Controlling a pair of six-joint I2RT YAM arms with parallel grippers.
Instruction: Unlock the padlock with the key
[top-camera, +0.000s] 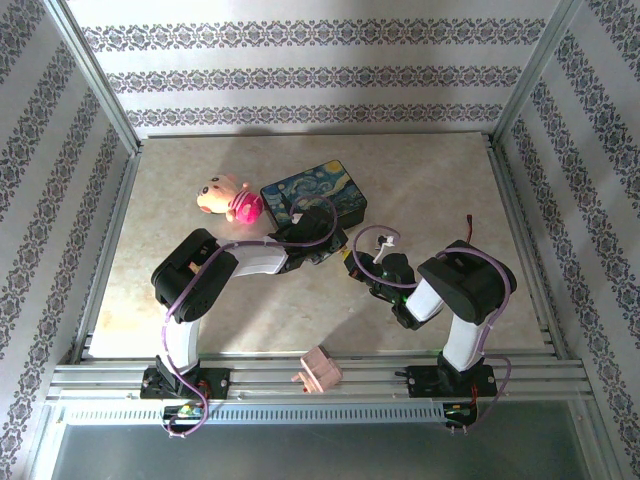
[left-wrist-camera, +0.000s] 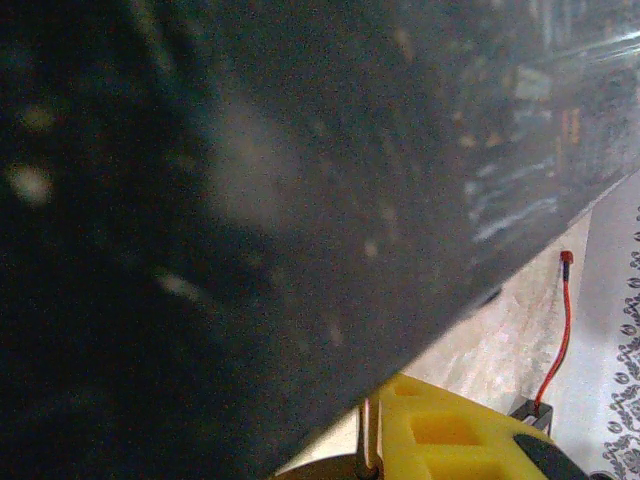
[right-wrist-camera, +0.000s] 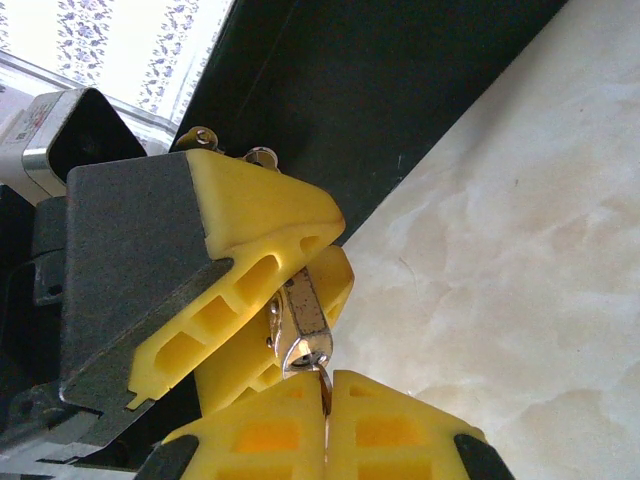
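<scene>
Our right gripper (right-wrist-camera: 327, 400) was clamped shut on the key (right-wrist-camera: 324, 378), a thin sliver rising from between its yellow fingers to the underside of the padlock (right-wrist-camera: 302, 335). Our left gripper (right-wrist-camera: 305, 290) pinched the padlock between its own yellow fingers. Behind both stood the dark wall of the painted box (right-wrist-camera: 400, 100) on the marble table (right-wrist-camera: 500, 300); a pink plush toy (top-camera: 230, 198) lay beside the box

Noted padlock (right-wrist-camera: 300, 325) silvery-brass, key (right-wrist-camera: 325, 385) dull brown. Recorded yellow fingers (right-wrist-camera: 400, 430) on right claw (right-wrist-camera: 327, 395). Logged counter (top-camera: 440, 200) marbled beige; box (top-camera: 318, 192) swirled blue-yellow; plush toy (top-camera: 230, 198) pink; walls (top-camera: 320, 75) striped with floral bands.
</scene>
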